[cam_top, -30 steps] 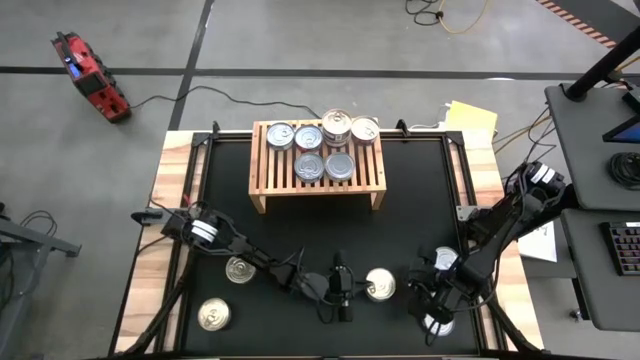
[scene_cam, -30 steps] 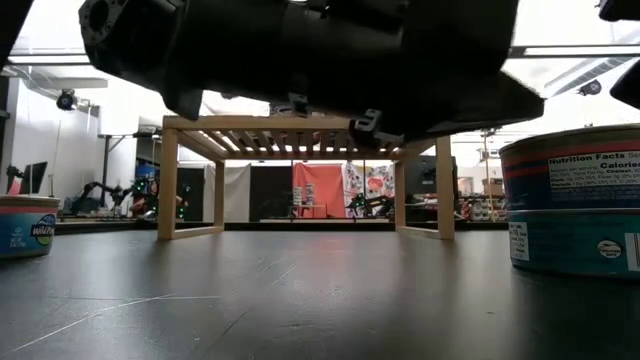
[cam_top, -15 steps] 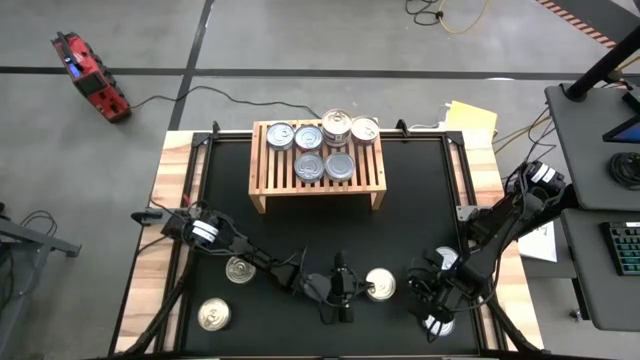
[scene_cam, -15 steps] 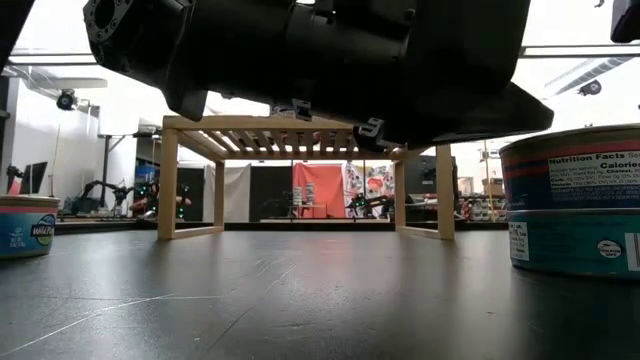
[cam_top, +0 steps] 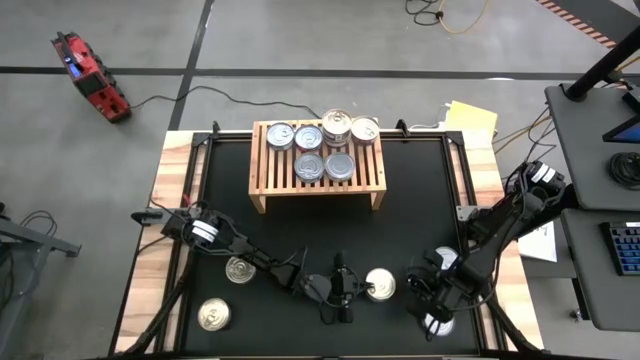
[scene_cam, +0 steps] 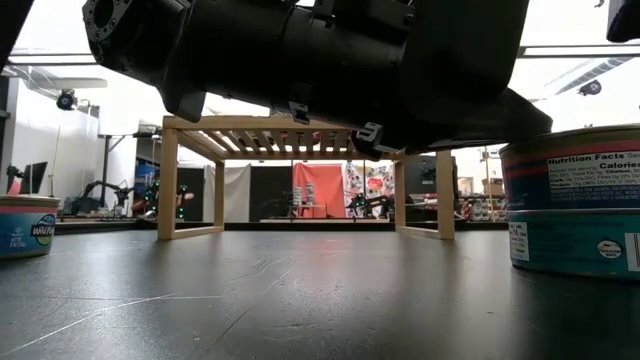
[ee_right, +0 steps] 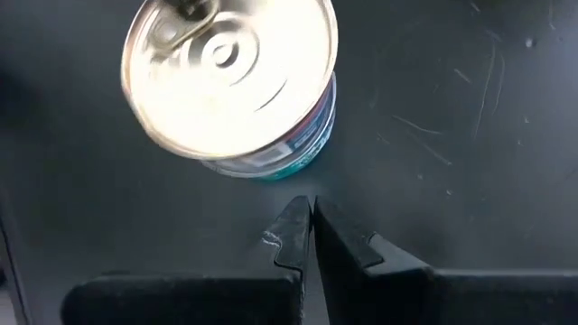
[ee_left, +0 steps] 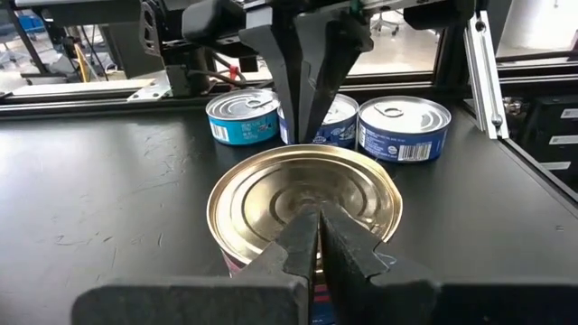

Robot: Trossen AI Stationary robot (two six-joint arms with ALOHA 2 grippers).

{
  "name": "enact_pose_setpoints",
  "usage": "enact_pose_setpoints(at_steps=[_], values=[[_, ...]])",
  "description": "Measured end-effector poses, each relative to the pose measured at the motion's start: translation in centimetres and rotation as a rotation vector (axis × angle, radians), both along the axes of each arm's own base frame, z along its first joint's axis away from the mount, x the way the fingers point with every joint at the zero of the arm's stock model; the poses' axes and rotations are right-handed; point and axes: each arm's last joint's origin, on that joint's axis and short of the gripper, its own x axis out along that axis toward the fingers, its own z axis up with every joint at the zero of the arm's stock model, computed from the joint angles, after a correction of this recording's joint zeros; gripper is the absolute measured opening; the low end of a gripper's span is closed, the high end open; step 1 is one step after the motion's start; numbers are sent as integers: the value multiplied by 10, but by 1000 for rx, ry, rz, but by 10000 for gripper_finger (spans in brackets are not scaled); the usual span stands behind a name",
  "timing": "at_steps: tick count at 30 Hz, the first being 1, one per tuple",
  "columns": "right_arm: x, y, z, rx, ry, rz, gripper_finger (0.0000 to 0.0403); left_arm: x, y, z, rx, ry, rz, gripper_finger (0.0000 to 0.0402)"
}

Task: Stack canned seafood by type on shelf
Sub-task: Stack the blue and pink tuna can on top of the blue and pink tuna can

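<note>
Several cans sit lid-up on the slatted top of the light-wood shelf [cam_top: 268, 182] at the table's far side. A gold-lidded can [cam_top: 380, 284] stands on another can on the black mat near the front edge. My left gripper [ee_left: 318, 217] is shut, nearly level, with its tips over that can's near rim. My right gripper [ee_right: 312, 209] is shut and slants down at the mat beside that same stack, apart from it. In the left wrist view its fingers [ee_left: 304, 135] stand in front of three blue cans [ee_left: 404, 126]. My left gripper's shut fingertips lie over the near edge of the gold lid [ee_left: 307, 194], coming nearly level from the table's left. The fingers hide the spot, so I cannot tell whether they touch the can. The can stands upright on another can.
Two loose cans [cam_top: 240, 269] [cam_top: 213, 315] rest on the mat at the near left. In the low view, two stacked cans [scene_cam: 575, 200] stand close on the right and one can [scene_cam: 25, 225] on the left. Open mat lies between the shelf and the grippers.
My right gripper has rolled a little about its own pointing line without leaving its place. The cans and my left gripper stand as before.
</note>
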Motion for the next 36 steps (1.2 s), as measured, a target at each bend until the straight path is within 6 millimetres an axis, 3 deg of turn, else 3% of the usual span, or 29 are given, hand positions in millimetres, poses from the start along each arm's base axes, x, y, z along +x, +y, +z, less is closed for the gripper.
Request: enact_pose_setpoints(at_steps=[8,16,36], values=[[0,-1,0,63,2,-103,13,-1,-1,-1,1,4,-3,1],[2,-2,3,21,-47,-106,13,-2,-1,-2,-15,8,1,1],[3,-5,9,105,-45,-185,13,-4,-2,-5,-26,16,-4,1]])
